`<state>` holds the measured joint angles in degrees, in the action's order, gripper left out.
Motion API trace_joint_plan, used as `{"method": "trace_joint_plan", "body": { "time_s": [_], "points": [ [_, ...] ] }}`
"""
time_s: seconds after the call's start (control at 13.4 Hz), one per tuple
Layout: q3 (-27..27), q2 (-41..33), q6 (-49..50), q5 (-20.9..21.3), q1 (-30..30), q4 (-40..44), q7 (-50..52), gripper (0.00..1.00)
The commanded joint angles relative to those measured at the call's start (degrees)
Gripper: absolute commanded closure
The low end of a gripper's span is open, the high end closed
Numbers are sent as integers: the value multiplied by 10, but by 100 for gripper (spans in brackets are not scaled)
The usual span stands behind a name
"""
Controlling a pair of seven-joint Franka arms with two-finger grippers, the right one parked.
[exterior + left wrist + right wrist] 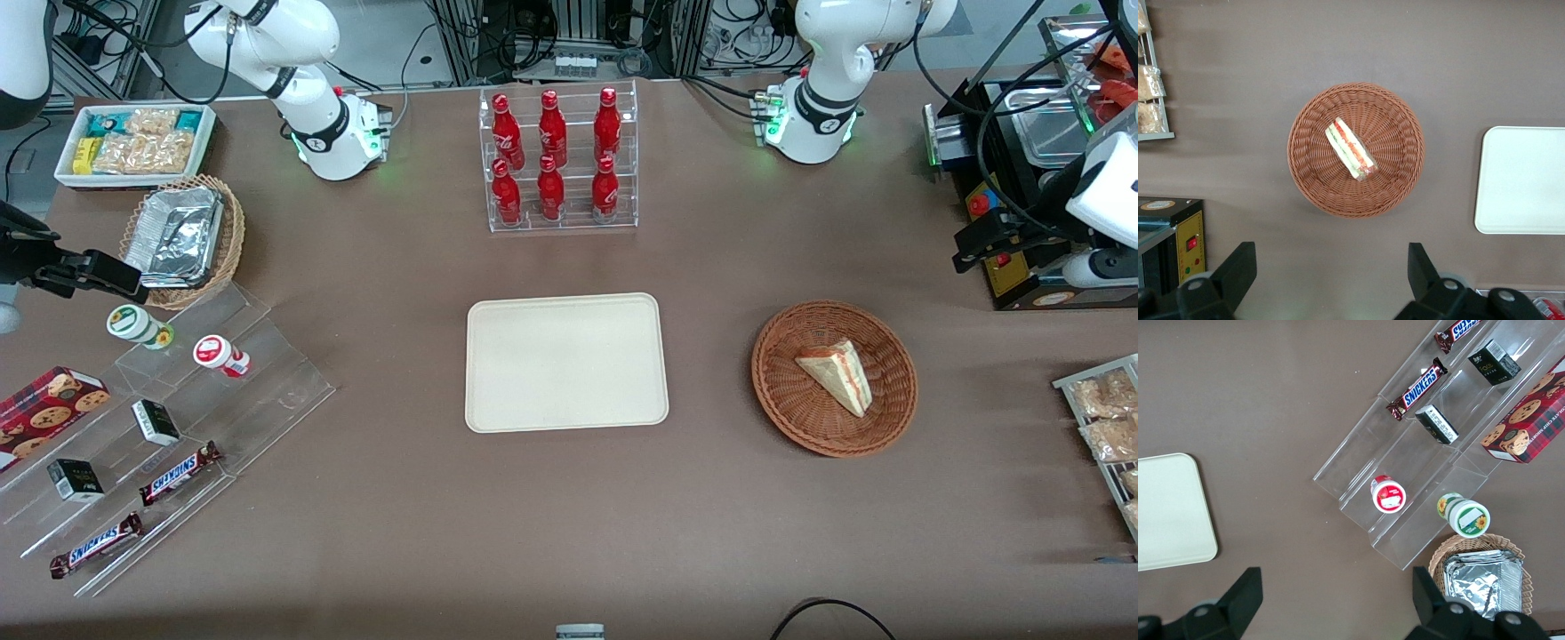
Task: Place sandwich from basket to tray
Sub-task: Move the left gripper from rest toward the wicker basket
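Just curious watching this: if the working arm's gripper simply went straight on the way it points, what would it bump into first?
Probably the basket: the open gripper points down over it, just short of the sandwich.

SNICKERS, blue letters on a white panel, brown wrapper: two bars on the clear acrylic stepped stand, lower left of the front view — one bar (180,472), the other bar (96,545) nearer the camera. Same word legible on a bar (1417,388) in the right wrist view. Red bottles (551,156), upper centre, carry white script, too small to read. Nothing else legible.
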<state>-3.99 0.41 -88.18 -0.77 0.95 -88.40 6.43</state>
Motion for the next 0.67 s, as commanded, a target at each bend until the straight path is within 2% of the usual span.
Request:
{"method": "trace_joint_plan", "body": {
  "time_s": [0.0, 0.6],
  "points": [
    [-3, -1, 10, 9, 3, 5, -11, 0],
    [-3, 35, -19, 12, 3, -10, -1, 0]
  ]
}}
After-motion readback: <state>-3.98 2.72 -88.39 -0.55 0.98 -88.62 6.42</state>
